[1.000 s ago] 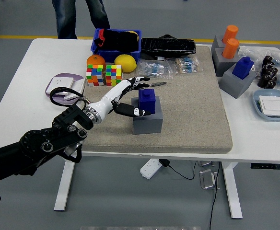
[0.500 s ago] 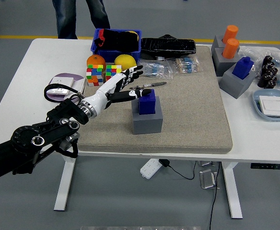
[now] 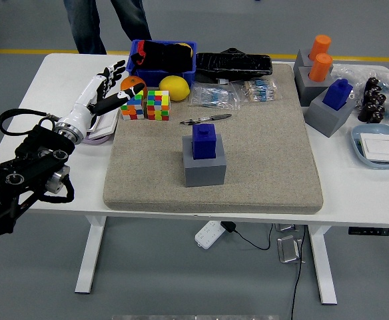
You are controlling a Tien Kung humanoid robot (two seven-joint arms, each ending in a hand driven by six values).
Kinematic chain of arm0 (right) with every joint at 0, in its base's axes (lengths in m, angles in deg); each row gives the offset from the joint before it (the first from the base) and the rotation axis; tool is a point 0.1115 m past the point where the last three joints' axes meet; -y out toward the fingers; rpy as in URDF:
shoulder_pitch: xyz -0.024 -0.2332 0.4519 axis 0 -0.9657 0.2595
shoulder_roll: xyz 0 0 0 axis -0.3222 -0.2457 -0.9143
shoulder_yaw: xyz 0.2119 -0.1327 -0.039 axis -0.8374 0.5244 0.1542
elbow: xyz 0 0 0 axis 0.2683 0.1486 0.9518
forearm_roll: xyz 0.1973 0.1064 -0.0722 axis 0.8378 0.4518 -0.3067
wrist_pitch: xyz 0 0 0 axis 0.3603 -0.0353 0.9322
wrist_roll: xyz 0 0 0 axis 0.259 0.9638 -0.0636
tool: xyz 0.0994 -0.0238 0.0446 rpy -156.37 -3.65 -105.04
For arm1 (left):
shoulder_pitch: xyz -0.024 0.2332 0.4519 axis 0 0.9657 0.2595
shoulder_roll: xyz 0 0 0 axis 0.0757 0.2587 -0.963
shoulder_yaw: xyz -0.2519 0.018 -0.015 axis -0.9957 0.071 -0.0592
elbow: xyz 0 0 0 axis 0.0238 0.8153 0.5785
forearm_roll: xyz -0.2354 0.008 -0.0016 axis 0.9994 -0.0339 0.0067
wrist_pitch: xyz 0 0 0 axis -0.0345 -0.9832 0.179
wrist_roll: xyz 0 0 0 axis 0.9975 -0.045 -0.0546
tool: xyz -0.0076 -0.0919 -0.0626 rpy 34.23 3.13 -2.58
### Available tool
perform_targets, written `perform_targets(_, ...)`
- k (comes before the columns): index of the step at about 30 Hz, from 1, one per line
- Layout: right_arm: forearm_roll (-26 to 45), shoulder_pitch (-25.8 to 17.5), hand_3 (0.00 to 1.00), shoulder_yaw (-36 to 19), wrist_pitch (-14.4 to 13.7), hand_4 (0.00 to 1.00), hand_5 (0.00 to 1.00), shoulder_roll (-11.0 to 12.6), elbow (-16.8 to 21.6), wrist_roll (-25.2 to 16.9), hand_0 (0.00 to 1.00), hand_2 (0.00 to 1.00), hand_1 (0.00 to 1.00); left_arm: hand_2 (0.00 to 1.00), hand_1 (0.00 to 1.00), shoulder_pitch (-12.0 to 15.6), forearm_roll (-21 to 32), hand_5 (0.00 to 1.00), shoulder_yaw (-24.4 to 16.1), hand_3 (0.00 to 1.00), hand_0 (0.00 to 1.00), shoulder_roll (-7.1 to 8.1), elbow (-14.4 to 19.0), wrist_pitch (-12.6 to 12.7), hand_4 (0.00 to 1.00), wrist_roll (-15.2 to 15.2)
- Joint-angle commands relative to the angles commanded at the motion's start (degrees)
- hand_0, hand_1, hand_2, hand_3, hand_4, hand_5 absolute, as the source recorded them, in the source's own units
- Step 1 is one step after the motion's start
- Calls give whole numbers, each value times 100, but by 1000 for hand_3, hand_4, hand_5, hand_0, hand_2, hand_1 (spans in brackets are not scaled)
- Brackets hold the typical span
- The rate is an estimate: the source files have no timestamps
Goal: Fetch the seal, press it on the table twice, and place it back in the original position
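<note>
Seal: the blue seal (image 3: pixel 204 141) stands upright on the grey block (image 3: pixel 204 167), which sits on the beige mat (image 3: pixel 261 167) a little left of the mat's middle.
Look of the seal: a squat blue cube with a smaller knob on top (its long axis looks vertical); the underside is hidden by the grey block.
Left hand: the left hand (image 3: pixel 100 94) hovers left of the mat's far-left corner, fingers spread and holding nothing.
Direction: from that hand the seal lies to the right and nearer the table's front edge, well apart.
Nearer arm: the left, the only one in view.
Neighbours: two colour cubes (image 3: pixel 146 105) lie between hand and seal; a pen (image 3: pixel 205 119) lies just beyond the grey block.
Judgement: the seal looks seated, and nothing shows whether the presses are done.
</note>
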Motion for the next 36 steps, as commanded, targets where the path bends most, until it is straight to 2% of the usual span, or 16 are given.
perform_targets(3, -28, -18, 638, -37, -10, 787, 529, -22, -9, 13, 795, 674, 698, 950, 984, -6, 30, 235, -90, 933, 987, 119, -146, 0, 874, 35)
perform_targets(7, -66, -30, 638, -106, -15, 787, 530, -66, -23, 37, 795, 674, 697, 943, 975, -12, 53, 228, -155, 933, 981, 207, -348, -3, 861, 72)
perform_targets(14, -105, -38, 639, -179, -15, 786, 532, -87, -38, 59, 795, 674, 698, 940, 971, -25, 299, 226, 37, 933, 977, 301, -724, -45, 858, 260)
perform_targets(22, -121, -35, 638, -223, -28, 785, 532, -78, -38, 67, 795, 674, 697, 935, 965, -48, 364, 225, 62, 935, 975, 374, -834, -95, 860, 294)
perform_targets(36, -66, 37, 639, -156, -15, 783, 535, -71, -64, 81, 795, 674, 697, 931, 956, -49, 321, 230, -96, 937, 968, 538, -888, -42, 854, 307)
